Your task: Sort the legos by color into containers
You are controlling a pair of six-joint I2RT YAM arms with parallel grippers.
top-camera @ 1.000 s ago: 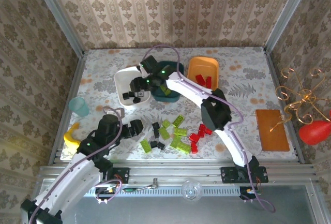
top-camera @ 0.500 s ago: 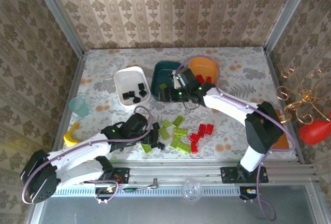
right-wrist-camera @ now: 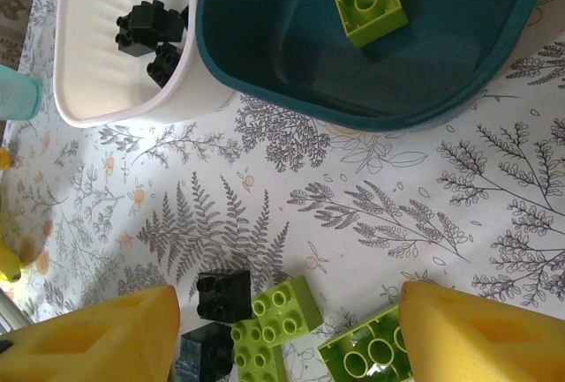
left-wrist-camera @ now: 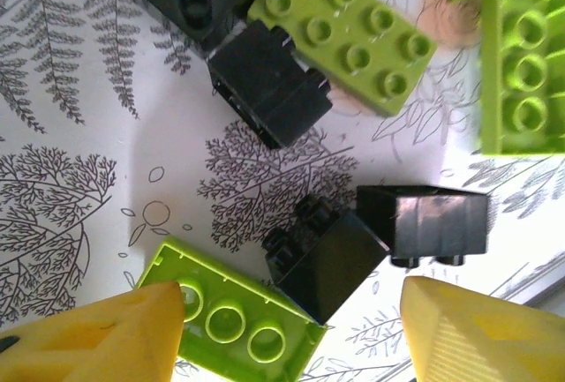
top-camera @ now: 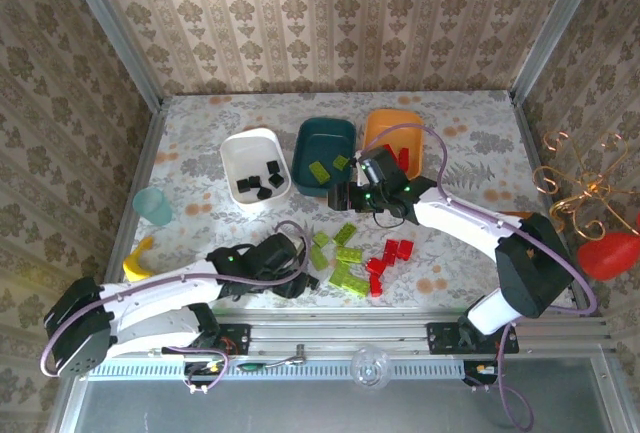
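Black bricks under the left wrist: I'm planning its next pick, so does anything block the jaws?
Nothing covers the black bricks, but a lime-green plate touches the nearer one, beside the left gripper's open jaws.

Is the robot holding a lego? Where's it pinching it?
No. The left gripper and right gripper are open, gripping nothing. A black brick lies loose under the left one.

No legible text, brand, number or sign in any view. Stud tops on the legos [left-wrist-camera: 344,25] are too soft to read any mark.
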